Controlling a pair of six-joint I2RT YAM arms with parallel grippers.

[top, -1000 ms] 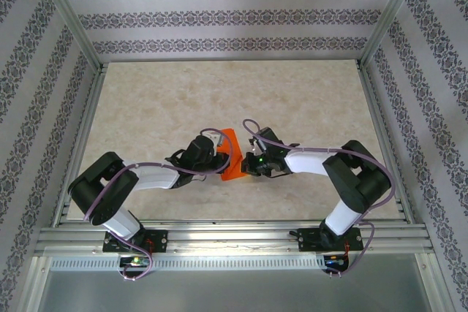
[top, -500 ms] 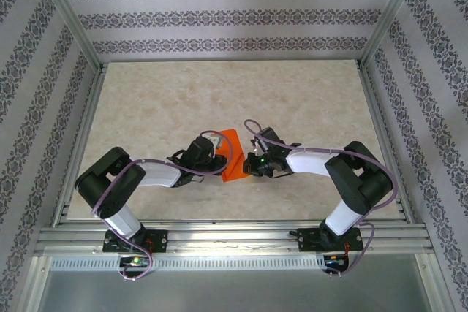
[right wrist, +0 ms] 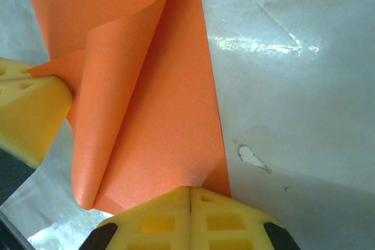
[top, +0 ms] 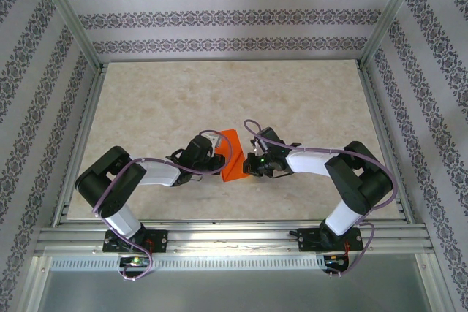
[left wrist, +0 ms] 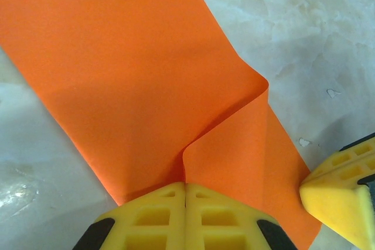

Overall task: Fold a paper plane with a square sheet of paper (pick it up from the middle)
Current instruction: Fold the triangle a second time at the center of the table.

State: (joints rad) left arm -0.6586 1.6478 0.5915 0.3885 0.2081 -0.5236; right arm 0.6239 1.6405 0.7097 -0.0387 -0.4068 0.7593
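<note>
Left wrist, matte orange paper [left wrist: 135, 74], curled fold

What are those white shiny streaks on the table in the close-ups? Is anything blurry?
Right wrist view: bright glare streaks the table right of the orange paper. Left wrist view: a paler sheen at lower left, soft shading inside the paper's curl. Top view: even light, no harsh shadows. Nothing looks badly blurred.

Open table [top: 219, 96] beyond orange sheet [top: 232, 155]

The sheet of paper [top: 231, 155] is plain orange, the table [top: 219, 100] marbled beige, the walls [top: 234, 16] floral-striped.
</note>
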